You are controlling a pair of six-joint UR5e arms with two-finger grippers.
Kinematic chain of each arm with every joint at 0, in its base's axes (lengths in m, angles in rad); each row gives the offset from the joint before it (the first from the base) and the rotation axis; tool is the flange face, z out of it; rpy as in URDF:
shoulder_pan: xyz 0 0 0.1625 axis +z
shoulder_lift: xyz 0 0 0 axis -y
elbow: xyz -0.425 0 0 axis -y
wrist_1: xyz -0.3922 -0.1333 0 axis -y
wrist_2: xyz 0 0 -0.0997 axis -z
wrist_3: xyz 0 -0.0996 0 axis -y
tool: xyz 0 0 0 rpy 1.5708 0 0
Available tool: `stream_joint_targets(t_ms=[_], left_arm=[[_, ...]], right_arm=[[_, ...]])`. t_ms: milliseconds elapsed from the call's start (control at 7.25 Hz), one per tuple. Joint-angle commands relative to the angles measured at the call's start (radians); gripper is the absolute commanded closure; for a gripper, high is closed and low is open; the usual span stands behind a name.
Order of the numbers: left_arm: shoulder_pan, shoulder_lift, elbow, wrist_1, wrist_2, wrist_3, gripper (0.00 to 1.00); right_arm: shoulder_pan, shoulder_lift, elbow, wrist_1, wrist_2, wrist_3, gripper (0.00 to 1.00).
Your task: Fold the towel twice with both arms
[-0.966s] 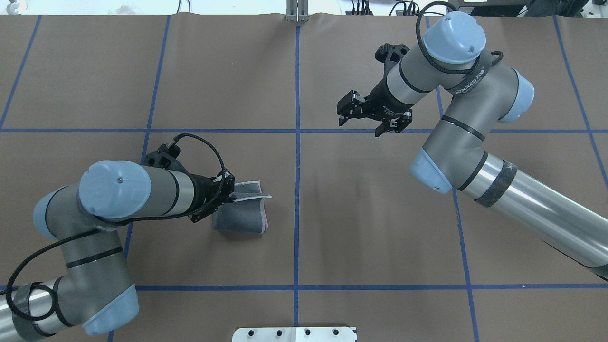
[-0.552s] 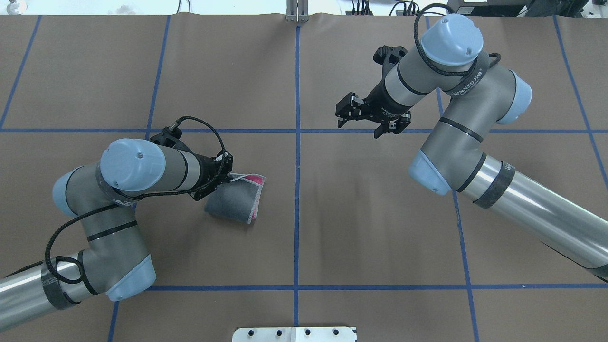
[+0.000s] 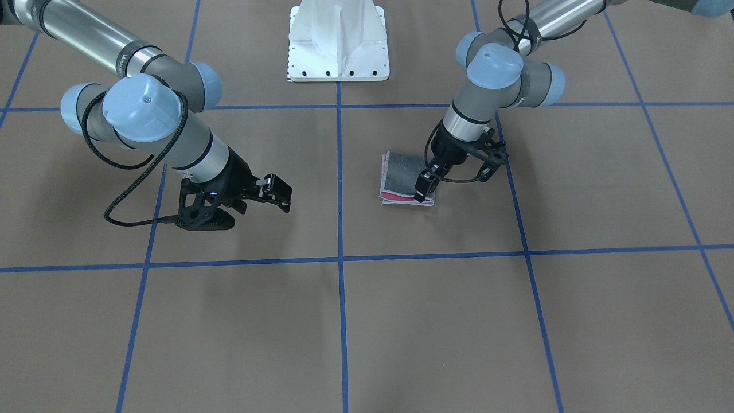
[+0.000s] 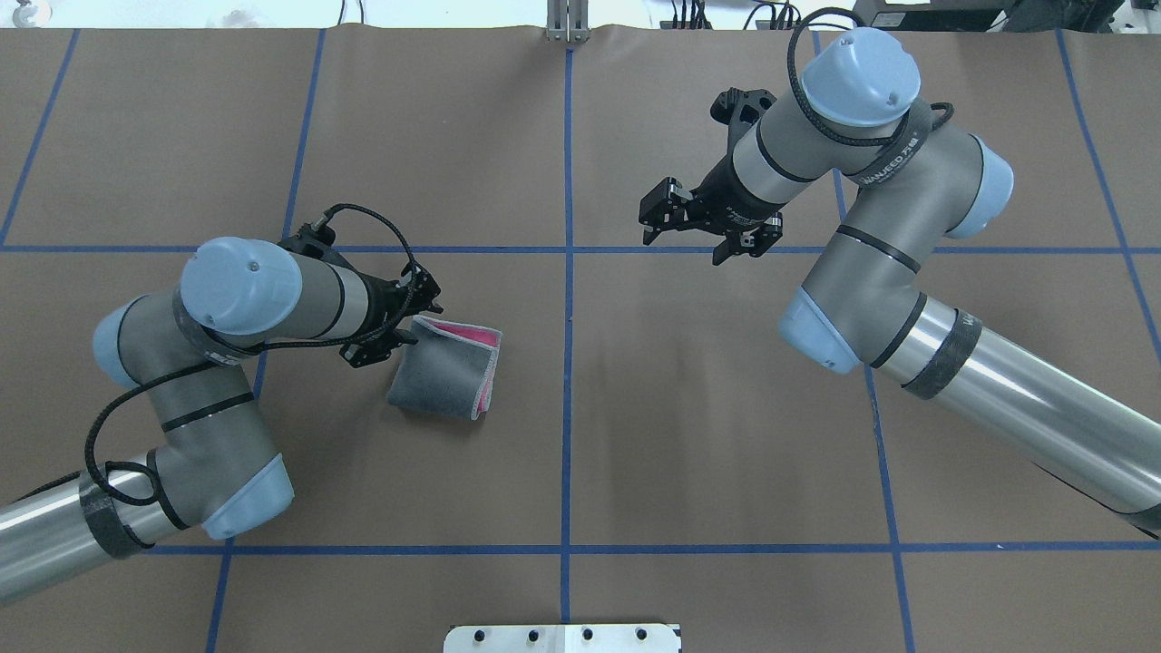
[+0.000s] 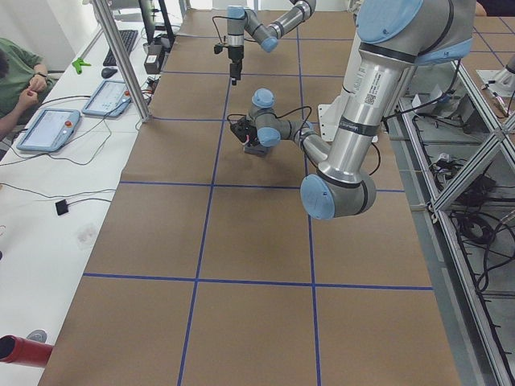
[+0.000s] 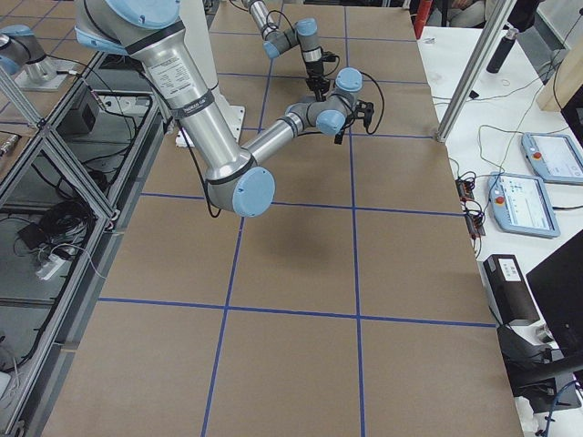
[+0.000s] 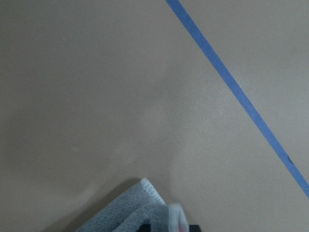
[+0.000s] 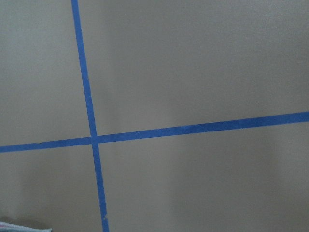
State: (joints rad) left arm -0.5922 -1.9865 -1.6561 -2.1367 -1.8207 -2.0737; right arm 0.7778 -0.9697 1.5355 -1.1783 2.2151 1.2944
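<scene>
The towel [image 4: 440, 372] lies folded small on the brown table left of centre, dark grey face up, with a pink strip along its far and right edges. It also shows in the front view [image 3: 401, 172]. My left gripper [image 4: 410, 328] is low at the towel's far left corner and is opening to let go of that corner [image 3: 425, 194]. In the left wrist view the grey corner with its light edging [image 7: 145, 203] sits at the bottom edge. My right gripper [image 4: 698, 231] hangs open and empty above the table, far right of the towel, and shows in the front view [image 3: 261, 192].
Blue tape lines [image 4: 568, 272] split the table into squares. The white pedestal base [image 3: 338, 40] stands at the robot's edge. A side table with tablets [image 5: 48, 129] and a seated person lie beyond the far edge.
My left gripper moved away from the robot and leftward with the towel's corner. The towel shifted left, turned a little and now shows a pink strip. The right arm barely moved.
</scene>
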Motion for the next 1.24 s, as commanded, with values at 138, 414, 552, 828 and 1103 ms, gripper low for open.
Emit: stream_joint_targets(t_ms=[138,414,552,828,1103], left_arm=[[-0.145,-0.001,0.005,0.009,-0.139,0.087,0.00],[-0.259,0.002,0.006,0.094,-0.248,0.302,0.00],[-0.315,0.005,0.004,0.166,-0.262,0.466,0.00],[-0.418,0.008,-0.004,0.338,-0.261,0.753,0.00],[-0.550,0.031,-0.001,0.469,-0.287,1.161,0.00]], right_arm=[[0.000,0.000,0.000,-0.006,-0.002,-0.009,0.00],[0.020,-0.009,0.002,-0.015,-0.028,-0.024,0.00],[0.049,-0.018,0.000,-0.050,-0.026,-0.094,0.00],[0.137,-0.024,0.014,-0.272,-0.025,-0.353,0.00],[0.252,-0.110,0.014,-0.349,-0.023,-0.647,0.00]])
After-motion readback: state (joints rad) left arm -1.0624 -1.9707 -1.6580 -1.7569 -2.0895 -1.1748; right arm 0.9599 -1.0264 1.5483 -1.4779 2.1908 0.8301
